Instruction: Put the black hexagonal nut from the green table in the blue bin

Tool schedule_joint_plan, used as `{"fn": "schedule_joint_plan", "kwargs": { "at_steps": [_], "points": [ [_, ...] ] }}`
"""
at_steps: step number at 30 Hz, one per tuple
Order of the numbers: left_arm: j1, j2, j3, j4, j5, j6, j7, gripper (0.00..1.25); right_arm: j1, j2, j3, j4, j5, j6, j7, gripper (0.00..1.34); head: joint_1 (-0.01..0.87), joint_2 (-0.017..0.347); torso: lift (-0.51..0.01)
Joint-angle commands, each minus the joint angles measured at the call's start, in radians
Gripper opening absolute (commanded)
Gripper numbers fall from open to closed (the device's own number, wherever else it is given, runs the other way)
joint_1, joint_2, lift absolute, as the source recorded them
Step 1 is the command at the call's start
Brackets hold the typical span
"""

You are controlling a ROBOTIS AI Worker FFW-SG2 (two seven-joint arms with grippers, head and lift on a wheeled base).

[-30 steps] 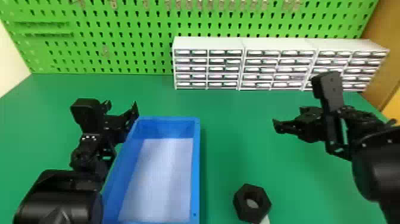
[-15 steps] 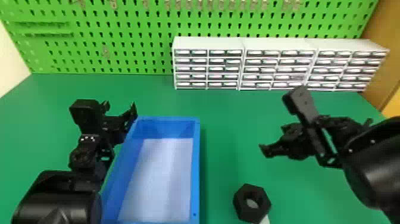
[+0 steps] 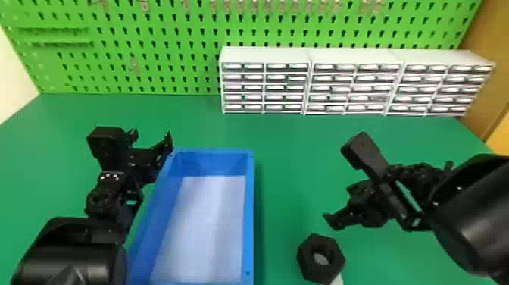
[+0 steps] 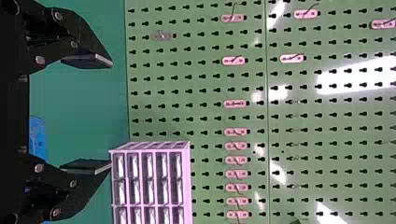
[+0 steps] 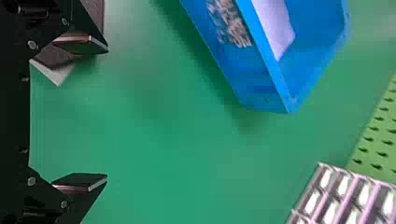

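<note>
The black hexagonal nut (image 3: 321, 258) lies on the green table (image 3: 288, 166) at the head view's lower middle, right of the blue bin (image 3: 248, 227), with something pale under its lower edge. My right gripper (image 3: 339, 206) is above the table, just beyond the nut and up to its right. In the right wrist view that gripper (image 5: 80, 114) stands open, nothing between its fingers; part of the nut (image 5: 95, 14) shows behind one finger. Parked beside the bin's far left corner is my left gripper (image 3: 151, 140); in the left wrist view the gripper (image 4: 88, 114) is open and holds nothing.
White drawer cabinets (image 3: 265, 55) line the table's back edge, before a green pegboard (image 3: 159, 68). The blue bin stands between the two arms, its pale floor visible. A wooden panel (image 3: 488, 75) rises at the right.
My right gripper has moved left and toward the nut, its wrist turning on the way. The left arm has hardly moved, and nut and bin are where they were.
</note>
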Motion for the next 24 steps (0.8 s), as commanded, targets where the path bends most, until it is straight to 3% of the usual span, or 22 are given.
{"fn": "schedule_joint_plan", "kwargs": {
  "at_steps": [1, 12, 24],
  "points": [
    [0.001, 0.0, 0.0, 0.0, -0.001, 0.0, 0.0, 0.76, -0.004, -0.01, 0.03, 0.0, -0.002, 0.018, 0.018, 1.03, 0.686, 0.051, -0.096],
    [0.004, 0.0, 0.004, 0.0, -0.003, 0.002, 0.0, 0.76, -0.028, -0.015, 0.085, 0.002, 0.014, 0.062, 0.065, 1.03, 0.686, 0.051, -0.096],
    [0.006, 0.0, 0.0, 0.0, -0.003, 0.002, 0.0, 0.76, -0.022, 0.005, 0.127, 0.038, 0.067, 0.057, 0.094, 1.03, 0.686, 0.051, -0.096]
  ]
}}
